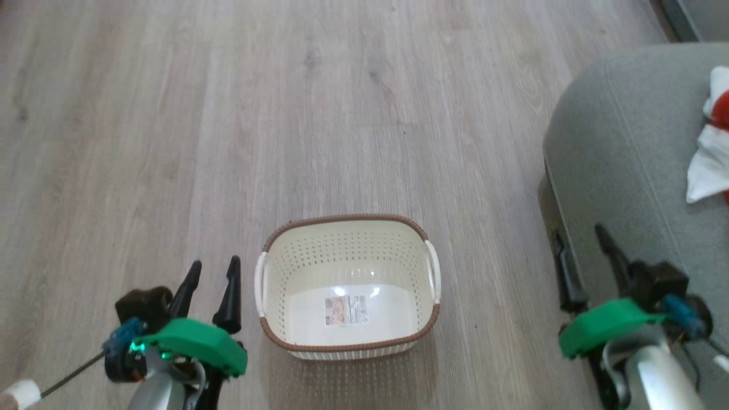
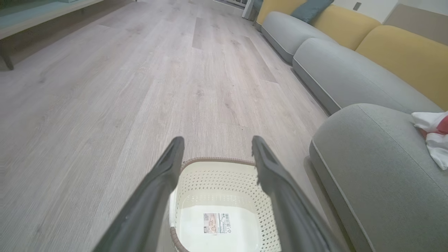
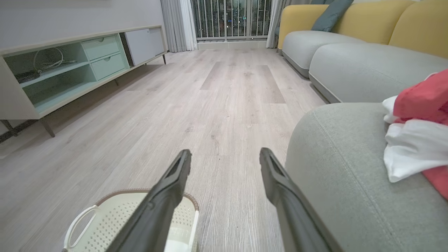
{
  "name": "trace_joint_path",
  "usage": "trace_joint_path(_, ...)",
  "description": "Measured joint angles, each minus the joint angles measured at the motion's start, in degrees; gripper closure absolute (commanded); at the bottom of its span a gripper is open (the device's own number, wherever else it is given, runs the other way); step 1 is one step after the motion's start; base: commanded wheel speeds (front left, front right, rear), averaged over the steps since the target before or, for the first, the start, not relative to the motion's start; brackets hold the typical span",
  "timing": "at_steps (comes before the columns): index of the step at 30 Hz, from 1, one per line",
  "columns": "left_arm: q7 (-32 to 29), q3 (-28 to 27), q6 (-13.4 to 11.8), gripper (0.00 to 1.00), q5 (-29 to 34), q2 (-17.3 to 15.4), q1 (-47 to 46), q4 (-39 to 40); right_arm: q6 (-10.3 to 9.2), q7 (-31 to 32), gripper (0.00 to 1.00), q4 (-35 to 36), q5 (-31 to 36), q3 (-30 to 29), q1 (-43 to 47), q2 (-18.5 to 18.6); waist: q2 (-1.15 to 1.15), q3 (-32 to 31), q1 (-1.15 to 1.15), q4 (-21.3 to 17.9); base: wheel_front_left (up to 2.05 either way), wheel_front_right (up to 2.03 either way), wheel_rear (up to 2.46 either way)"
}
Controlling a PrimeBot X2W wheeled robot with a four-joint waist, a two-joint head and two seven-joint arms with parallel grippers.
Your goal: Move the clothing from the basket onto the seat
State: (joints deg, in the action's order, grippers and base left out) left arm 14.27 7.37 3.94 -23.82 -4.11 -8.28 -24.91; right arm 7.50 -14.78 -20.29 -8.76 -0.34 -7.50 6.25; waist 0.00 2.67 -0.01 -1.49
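The cream basket stands on the wood floor with nothing in it but its bottom label. The red and white clothing lies on the grey-green seat at the right edge. My left gripper hangs open just left of the basket, fingers apart and holding nothing. My right gripper is open too, over the seat's front edge. In the left wrist view the left gripper points over the basket. From the right wrist, the right gripper points between basket and the seat with the clothing heaped on it.
More grey sofa seats with yellow back cushions run along the right. A low cabinet with shelves and drawers lines the left wall. A wide stretch of wood floor lies beyond the basket.
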Motion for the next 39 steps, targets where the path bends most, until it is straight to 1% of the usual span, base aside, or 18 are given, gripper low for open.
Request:
trace_joint_path(3,0.00,-1.54,0.70,0.00,1.00,0.51,1.02,0.00,0.00,0.00,0.00,-0.14,0.96,0.08,1.94,-1.33,0.00,-1.14,0.00,0.81,0.00,0.00,0.00)
trace_joint_path(12,0.00,-4.03,1.94,0.00,2.80,1.25,1.02,0.70,0.00,0.00,0.00,-0.14,2.33,-0.75,2.21,-2.36,0.00,-1.78,0.00,1.12,0.00,0.00,0.00)
trace_joint_path(16,0.00,-4.10,2.43,0.00,3.50,1.36,1.02,0.70,0.00,0.00,0.00,-0.14,2.44,-1.01,2.21,-2.42,0.00,-1.76,0.00,0.71,0.00,0.00,0.00)
trace_joint_path(23,0.00,-4.02,2.53,0.00,4.01,1.49,0.92,0.85,0.00,0.00,0.00,-0.42,2.66,-0.78,2.23,-2.67,0.00,-1.25,0.01,-0.34,0.00,0.00,0.00)
trace_joint_path(25,0.00,-3.98,2.94,0.00,4.01,1.52,0.80,0.90,0.00,0.00,0.00,-0.58,2.66,-0.69,2.23,-2.72,0.00,-1.14,0.01,-0.64,0.00,0.00,0.00)
trace_joint_path(31,0.00,-3.65,2.94,0.00,4.91,1.55,0.23,0.92,0.00,0.00,0.00,-0.67,2.66,-0.76,2.21,-2.82,0.00,-0.68,0.01,-1.03,0.00,0.00,0.00)
trace_joint_path(32,-0.11,-3.39,2.93,1.00,4.56,1.63,0.10,0.88,0.01,0.01,1.00,-1.27,2.65,-0.80,2.26,-2.88,0.00,-0.55,0.01,-1.08,0.00,0.00,0.00)
trace_joint_path(33,-0.11,-3.39,2.93,1.00,4.56,1.63,0.10,0.88,0.01,0.01,1.00,-1.27,2.65,-0.80,2.26,-2.88,0.00,-0.55,0.01,-1.08,0.00,0.00,0.00)
trace_joint_path(39,-0.62,-3.43,2.93,1.00,4.11,1.85,4.50,-3.83,0.01,0.58,1.00,-6.27,2.09,-0.68,5.38,-2.98,0.00,-0.56,0.02,-1.07,0.00,0.00,0.00)
